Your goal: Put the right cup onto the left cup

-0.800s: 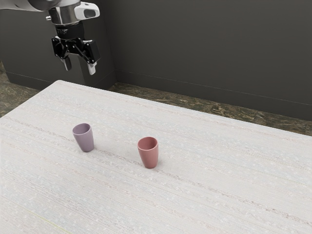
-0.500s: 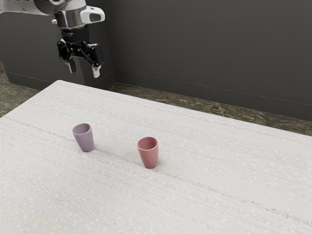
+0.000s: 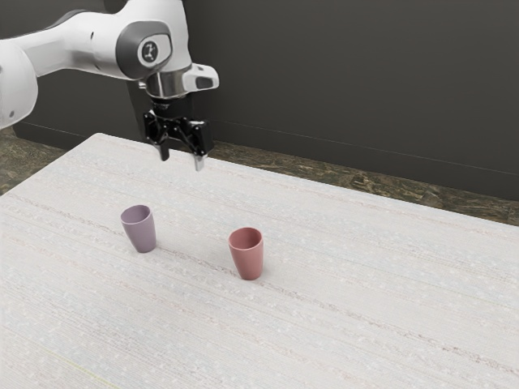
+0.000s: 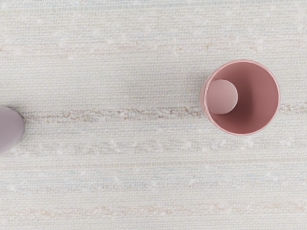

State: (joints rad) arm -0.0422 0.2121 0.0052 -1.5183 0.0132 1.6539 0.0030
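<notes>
The black gripper (image 3: 180,162) hangs open and empty, pointing down, well above the table, higher than both cups. A purple cup (image 3: 141,231) stands upright toward the exterior view's left. Apart from it, to the exterior view's right, a pink cup (image 3: 247,256) also stands upright. From the wrist view I look down into the open mouth of the pink cup (image 4: 256,98) and see its bottom. Part of the purple cup (image 4: 8,129) is cut off by that picture's edge.
Both cups rest on a pale, streaked table (image 3: 357,275). The table's far edge runs below a dark wall (image 3: 349,81), with brownish floor (image 3: 389,185) between them.
My arm has moved toward the exterior view's right and lower, bringing the open gripper over the table. Both cups have stayed where they were.
</notes>
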